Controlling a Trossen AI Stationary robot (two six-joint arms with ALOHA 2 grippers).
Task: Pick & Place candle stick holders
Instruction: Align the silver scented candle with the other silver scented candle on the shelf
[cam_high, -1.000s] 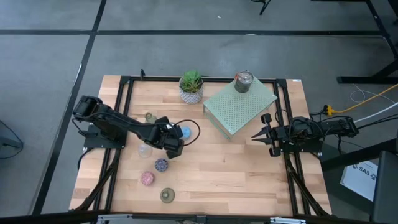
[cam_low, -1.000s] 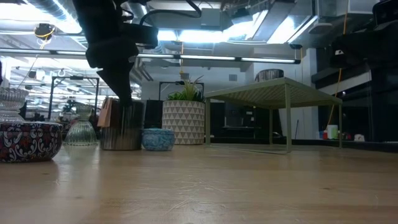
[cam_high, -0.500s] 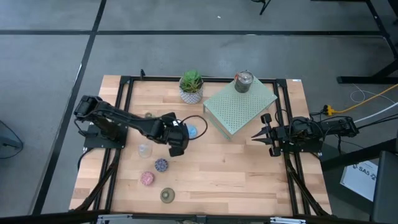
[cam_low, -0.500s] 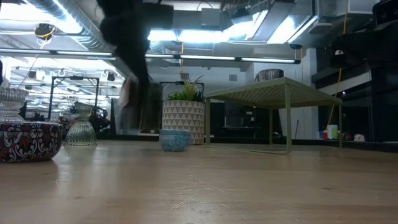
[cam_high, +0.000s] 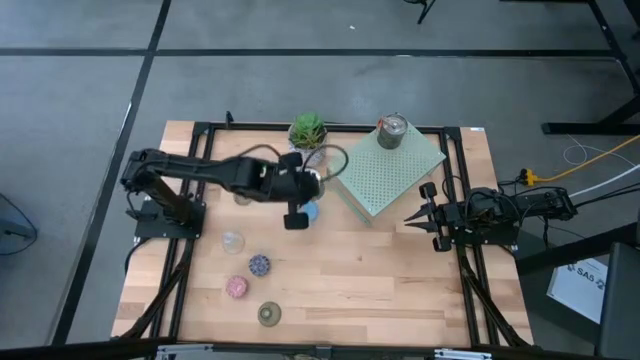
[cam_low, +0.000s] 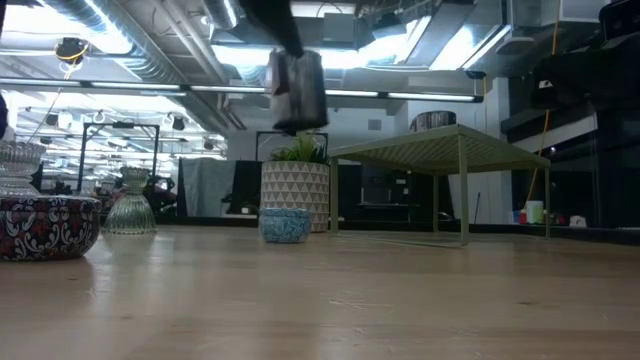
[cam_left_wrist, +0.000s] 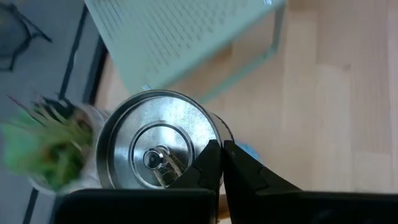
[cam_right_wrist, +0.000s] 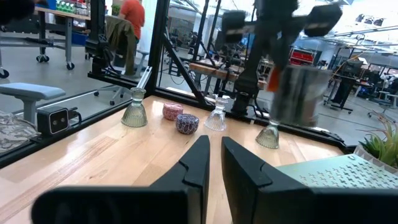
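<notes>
Workshop around a wooden table

Grey floor (cam_high: 300, 80) with dark lines; ceiling strip lights (cam_low: 420, 96) at 12 o'clock, benches behind.

Left gripper (cam_high: 296, 216) hung above the tabletop (cam_high: 380, 280) between the plant pot (cam_high: 307, 131) and the perforated slab (cam_high: 386, 172), carrying a metal holder (cam_left_wrist: 155, 140) over the bowl-shaped holder (cam_high: 309, 211). A second metal holder (cam_high: 392, 131) stood on the slab. Four holders (cam_high: 259, 265) lay nearer the left front corner. Right gripper (cam_high: 411, 220) waited at the right edge.

Eight candle stick holders (cam_high: 260, 265) show; one potted plant (cam_high: 308, 131); one perforated slab (cam_high: 385, 172); two arms.
</notes>
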